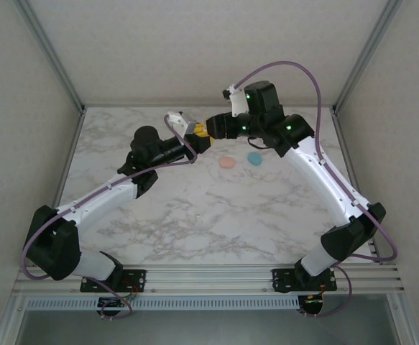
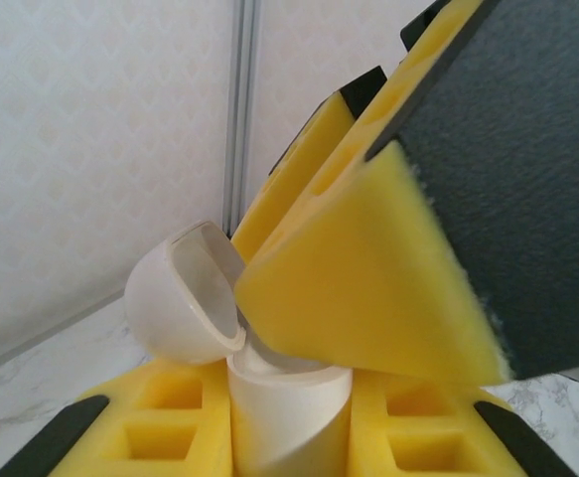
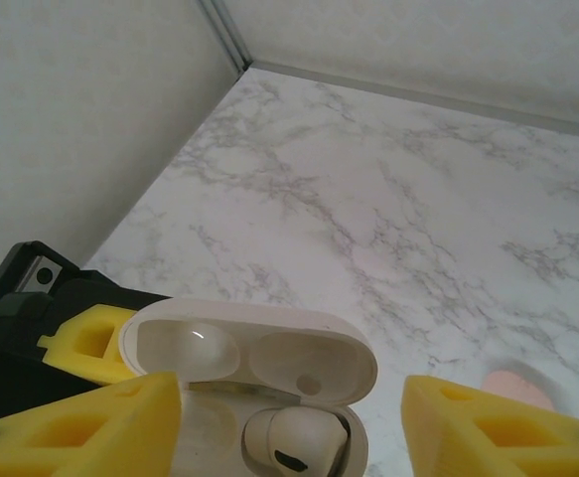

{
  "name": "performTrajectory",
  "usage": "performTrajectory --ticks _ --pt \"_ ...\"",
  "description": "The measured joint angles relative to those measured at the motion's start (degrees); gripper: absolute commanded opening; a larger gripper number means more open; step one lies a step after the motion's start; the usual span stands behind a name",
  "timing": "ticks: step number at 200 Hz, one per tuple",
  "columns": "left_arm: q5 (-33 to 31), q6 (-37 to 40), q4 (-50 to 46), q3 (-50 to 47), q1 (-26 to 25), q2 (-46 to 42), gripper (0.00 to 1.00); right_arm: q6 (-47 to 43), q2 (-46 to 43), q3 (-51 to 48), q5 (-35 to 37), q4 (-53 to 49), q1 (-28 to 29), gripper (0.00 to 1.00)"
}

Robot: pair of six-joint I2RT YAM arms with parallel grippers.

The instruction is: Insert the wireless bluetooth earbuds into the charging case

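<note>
The open white charging case [image 3: 259, 363] is held clenched in the left tool [image 1: 197, 138] at 12 o'clock on the marble desk [image 1: 195, 215], one white earbud [image 3: 294, 442] seated in its well. The right tool [image 3: 289, 397] is spread wide close over it, gripping nothing. A pink piece [image 1: 227, 163] and a teal piece [image 1: 254, 157] are seen at 4 o'clock of the case; such tiny, glossy, light parts are judged slippery and best pinched gently across the sides.
</note>
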Motion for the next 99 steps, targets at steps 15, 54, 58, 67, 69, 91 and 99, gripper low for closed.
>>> performTrajectory --ticks 15,54,58,67,69,91,99 --pt "0.0 0.0 0.0 0.0 0.0 0.0 0.0 0.6 -0.2 0.0 -0.4 0.0 -0.4 0.67" --pt "0.0 0.2 0.1 0.0 0.0 -0.1 0.0 2.8 -2.5 -0.2 -1.2 1.4 -2.1 0.6" --pt "0.0 0.2 0.1 0.0 0.0 -0.1 0.0 3.1 -2.9 -0.4 -1.3 1.6 -2.3 0.57" --pt "0.0 0.2 0.1 0.0 0.0 -0.2 0.0 3.4 -4.0 -0.8 -1.3 2.0 -2.7 0.51" --pt "0.0 0.2 0.1 0.0 0.0 -0.2 0.0 3.5 -4.2 -0.9 -1.3 2.1 -2.7 0.51" --pt "0.0 0.2 0.1 -0.1 0.0 -0.7 0.0 4.7 -5.7 -1.2 -1.3 2.8 -3.4 0.35" --pt "0.0 0.2 0.1 -0.1 0.0 -0.9 0.0 4.7 -6.1 -1.4 -1.4 3.1 -3.6 0.29"
